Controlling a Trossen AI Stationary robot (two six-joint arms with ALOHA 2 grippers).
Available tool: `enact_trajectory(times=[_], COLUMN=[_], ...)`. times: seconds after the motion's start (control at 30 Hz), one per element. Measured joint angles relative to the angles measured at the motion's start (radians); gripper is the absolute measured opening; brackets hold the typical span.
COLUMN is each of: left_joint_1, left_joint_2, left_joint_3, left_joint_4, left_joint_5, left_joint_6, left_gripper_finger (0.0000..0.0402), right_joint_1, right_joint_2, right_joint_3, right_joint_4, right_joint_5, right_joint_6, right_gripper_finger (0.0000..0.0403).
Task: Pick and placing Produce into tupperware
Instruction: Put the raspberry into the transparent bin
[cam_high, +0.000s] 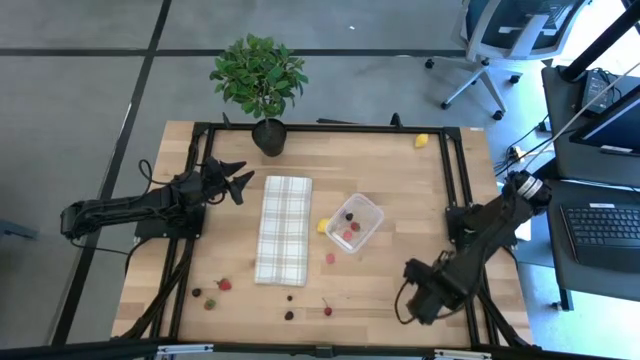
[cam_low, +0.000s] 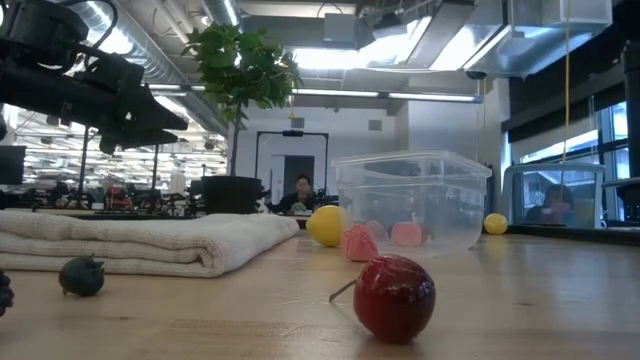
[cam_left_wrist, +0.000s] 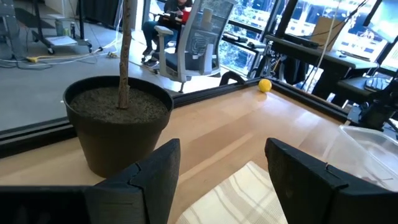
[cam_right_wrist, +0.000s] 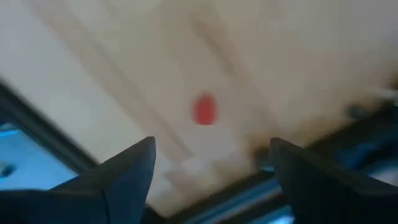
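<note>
The clear tupperware (cam_high: 356, 222) (cam_low: 415, 198) stands on the table right of the checked cloth (cam_high: 284, 228), with a few pink pieces (cam_low: 405, 233) inside. A yellow piece (cam_high: 323, 225) and a pink one (cam_low: 358, 243) lie just outside it. More red and dark produce (cam_high: 224, 284) is scattered along the near edge, including a red cherry-like piece (cam_high: 327, 310) (cam_low: 394, 296). My right gripper (cam_high: 408, 290) (cam_right_wrist: 211, 162) is open near the table's near right corner, with a red piece (cam_right_wrist: 204, 109) ahead of it. My left gripper (cam_high: 238, 180) (cam_left_wrist: 221, 168) waits open, raised left of the cloth.
A potted plant (cam_high: 262, 85) (cam_left_wrist: 118, 118) stands at the far edge, close ahead of my left gripper. A second yellow piece (cam_high: 421, 141) (cam_left_wrist: 265, 85) lies near the far right corner. A black frame (cam_high: 330, 128) borders the table. A dark berry (cam_low: 82, 276) sits by the cloth.
</note>
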Motion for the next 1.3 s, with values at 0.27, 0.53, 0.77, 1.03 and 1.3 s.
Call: enact_trajectory(times=[0.27, 0.53, 0.77, 1.03, 1.3], left_joint_1=[0.0, 0.0, 0.0, 0.0, 0.0], left_joint_2=[0.0, 0.0, 0.0, 0.0, 0.0], left_joint_3=[0.0, 0.0, 0.0, 0.0, 0.0], left_joint_4=[0.0, 0.0, 0.0, 0.001, 0.001], left_joint_5=[0.0, 0.0, 0.0, 0.0, 0.0], left_joint_6=[0.0, 0.0, 0.0, 0.0, 0.0], left_gripper_finger=[0.0228, 0.0228, 0.0228, 0.0228, 0.0228], right_joint_1=[0.029, 0.037, 0.037, 0.037, 0.037], right_joint_2=[0.002, 0.003, 0.004, 0.003, 0.003], right_joint_3=[-0.158, -0.32, -0.384, -0.394, -0.395], right_joint_4=[0.16, 0.411, 0.513, 0.502, 0.478], right_joint_5=[-0.057, -0.08, -0.086, -0.086, -0.076], right_joint_6=[0.042, 0.095, 0.099, 0.096, 0.092], right_gripper_finger=[0.0314, 0.0314, 0.0308, 0.0225, 0.0121])
